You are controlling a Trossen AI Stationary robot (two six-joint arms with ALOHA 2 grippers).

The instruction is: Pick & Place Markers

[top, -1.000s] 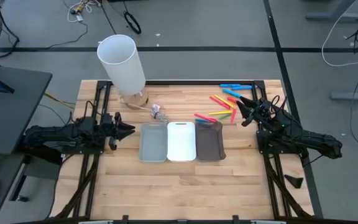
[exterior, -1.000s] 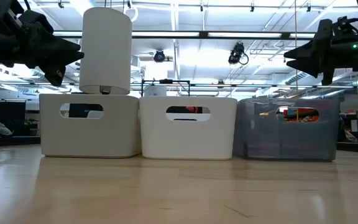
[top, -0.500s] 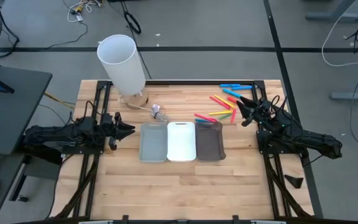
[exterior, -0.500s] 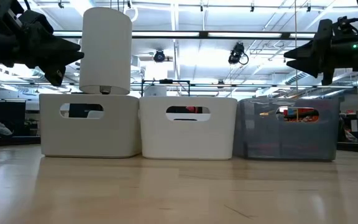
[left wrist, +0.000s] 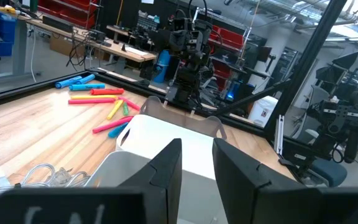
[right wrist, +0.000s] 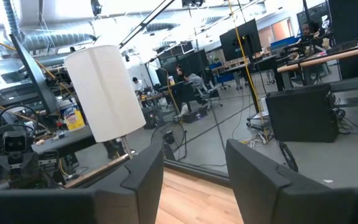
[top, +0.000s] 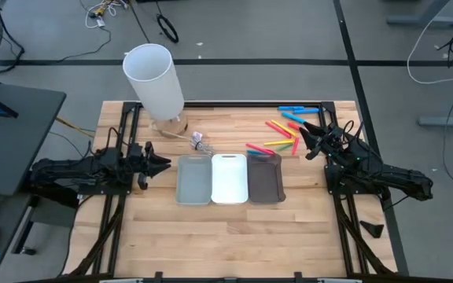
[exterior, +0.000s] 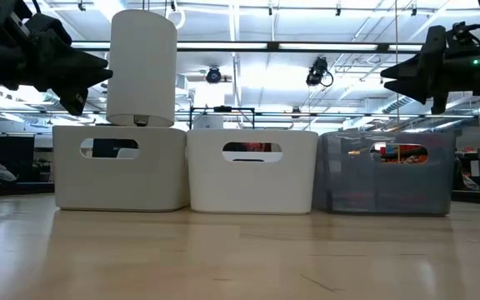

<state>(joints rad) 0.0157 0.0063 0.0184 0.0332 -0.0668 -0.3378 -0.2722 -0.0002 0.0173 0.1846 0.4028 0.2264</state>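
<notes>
in the low view the trays (exterior: 252,171) hide most markers (top: 278,135).

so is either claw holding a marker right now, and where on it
No, nothing is held. The left claw hangs beside the grey tray, and the right claw hovers by the markers on the table; both are open with bare gaps between the fingers.

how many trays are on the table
3, side by side in a row mid-table between the two arms: grey tray on the left, white tray in the middle, dark translucent tray on the right.
</notes>
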